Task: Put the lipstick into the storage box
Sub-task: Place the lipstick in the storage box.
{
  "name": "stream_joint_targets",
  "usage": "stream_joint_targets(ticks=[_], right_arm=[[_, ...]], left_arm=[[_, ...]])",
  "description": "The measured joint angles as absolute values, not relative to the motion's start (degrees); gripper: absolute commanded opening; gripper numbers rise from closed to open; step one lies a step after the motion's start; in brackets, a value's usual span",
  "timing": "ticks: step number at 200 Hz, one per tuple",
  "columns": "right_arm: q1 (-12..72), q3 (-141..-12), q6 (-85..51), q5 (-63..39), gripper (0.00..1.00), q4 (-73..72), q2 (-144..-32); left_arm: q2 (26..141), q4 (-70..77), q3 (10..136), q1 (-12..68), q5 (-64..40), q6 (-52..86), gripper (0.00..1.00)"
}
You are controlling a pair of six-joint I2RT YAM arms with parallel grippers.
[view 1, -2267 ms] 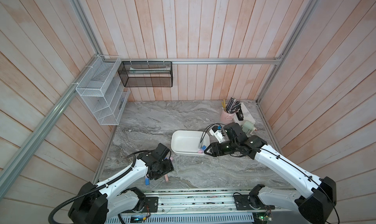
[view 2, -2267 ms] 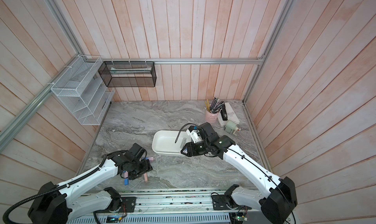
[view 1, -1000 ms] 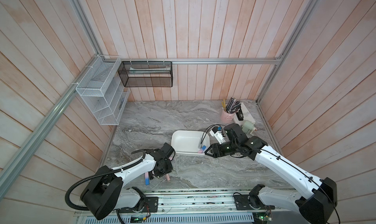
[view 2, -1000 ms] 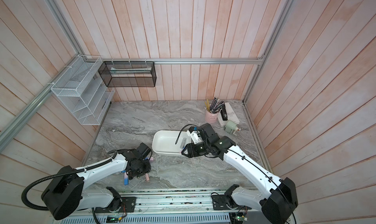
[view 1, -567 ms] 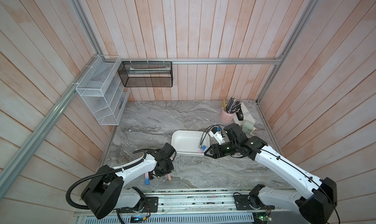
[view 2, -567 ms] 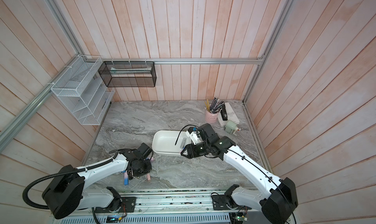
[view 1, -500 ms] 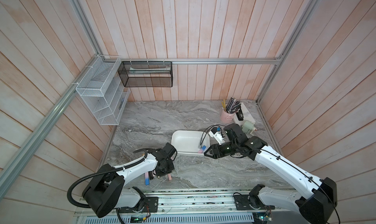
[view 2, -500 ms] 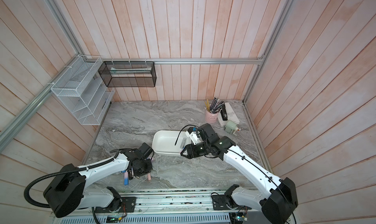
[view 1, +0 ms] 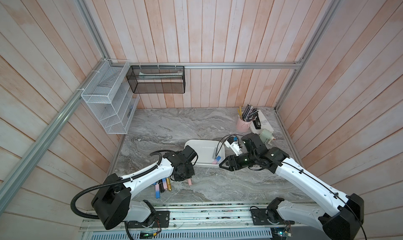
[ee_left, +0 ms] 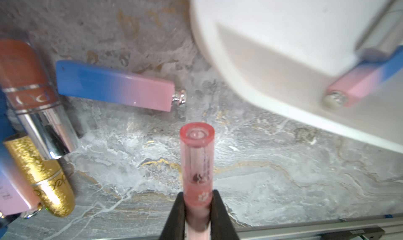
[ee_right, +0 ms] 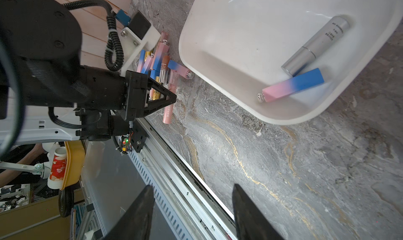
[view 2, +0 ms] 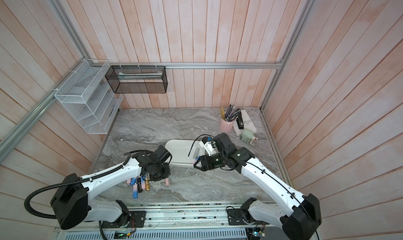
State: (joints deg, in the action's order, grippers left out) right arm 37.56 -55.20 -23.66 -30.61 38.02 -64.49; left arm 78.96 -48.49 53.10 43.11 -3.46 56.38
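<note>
Lipstick (ee_left: 197,158), translucent pink cylinder, clamped in left gripper (ee_left: 198,197); storage box (ee_left: 250,21) glossy.

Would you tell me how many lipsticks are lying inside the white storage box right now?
2: a silver tube along one wall of the storage box, and a blue-and-pink lipstick beside it. The open interior shows no others.

White wire rack (view 1: 104,101) & black mesh basket (view 1: 156,79) hang on wall rails; pink pen cup (view 1: 242,126) back-right.
</note>
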Motion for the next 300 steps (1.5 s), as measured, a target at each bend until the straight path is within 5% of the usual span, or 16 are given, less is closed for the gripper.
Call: stream_joint_targets(ticks=[49, 113, 245, 258, 278, 300], right_arm=[[36.7, -54.1, -23.4, -30.6, 0.69, 38.7, -63.4], [35.5, -53.9, -23.9, -30.4, 0.89, 38.7, -62.3], [35.0, -52.2, -27.2, -28.0, 0.91, 38.9, -59.9], [35.0, -52.2, -27.5, -27.7, 0.92, 38.8, -59.7], [35.0, -52.1, -27.9, -27.5, 0.92, 38.7, -59.7], [35.0, -51.6, -28.4, -27.5, 0.92, 38.6, -59.7]], left_arm=[[82.2, -52.6, 68.2, 43.4, -1.2, 53.8, 0.03], [100.3, -51.9, 81.6, 42.6, -1.1, 46.2, 0.03], [114.8, -46.1, 88.2, 38.2, -6.3, 38.1, 0.12], [115.2, -45.7, 87.9, 38.2, -6.7, 37.8, 0.20], [115.0, -45.1, 87.9, 38.2, -7.1, 37.1, 0.47], [113.8, -44.9, 87.8, 38.2, -7.0, 36.8, 0.91]])
